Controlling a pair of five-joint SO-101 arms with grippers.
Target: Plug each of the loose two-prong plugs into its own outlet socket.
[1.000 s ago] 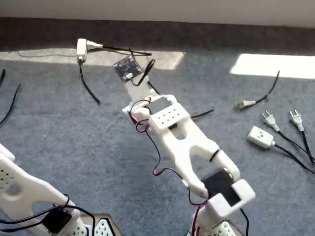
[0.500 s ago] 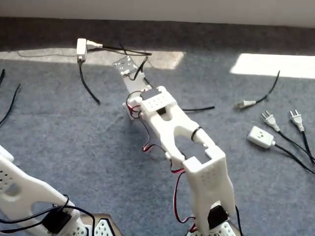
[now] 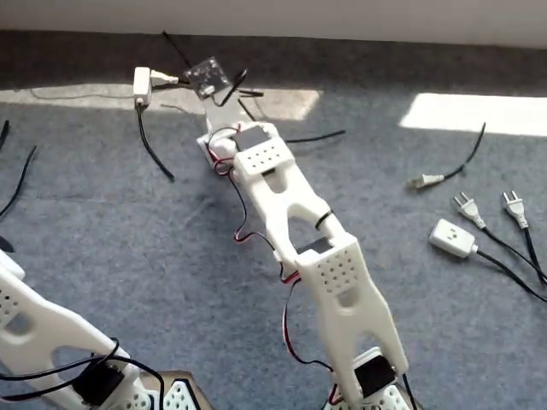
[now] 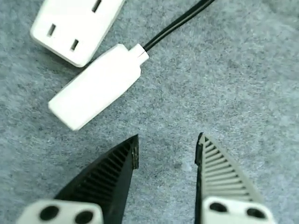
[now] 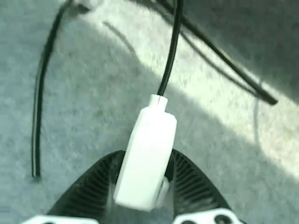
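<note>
White plug [image 5: 148, 135] gripped by right tool [image 5: 145, 158], left tool [image 4: 167, 140] spread

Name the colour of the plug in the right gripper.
White plug, black cord; best in the right wrist view.

A grey carpet [image 3: 154, 248] carries everything (two patches of sunlight fall across its far side). Toward the right lies a white outlet socket [image 3: 451, 237] on a black cord. Just beyond it are a two-prong plug [image 3: 464, 205] and a second two-prong plug [image 3: 513, 203], with a smaller white cable end [image 3: 425, 181] near them. At the far left rests a white adapter [image 3: 141, 85]. In the left wrist view, a slotted socket [image 4: 74, 23] and a white plug body [image 4: 96, 86] lie close together on the pile.
</note>
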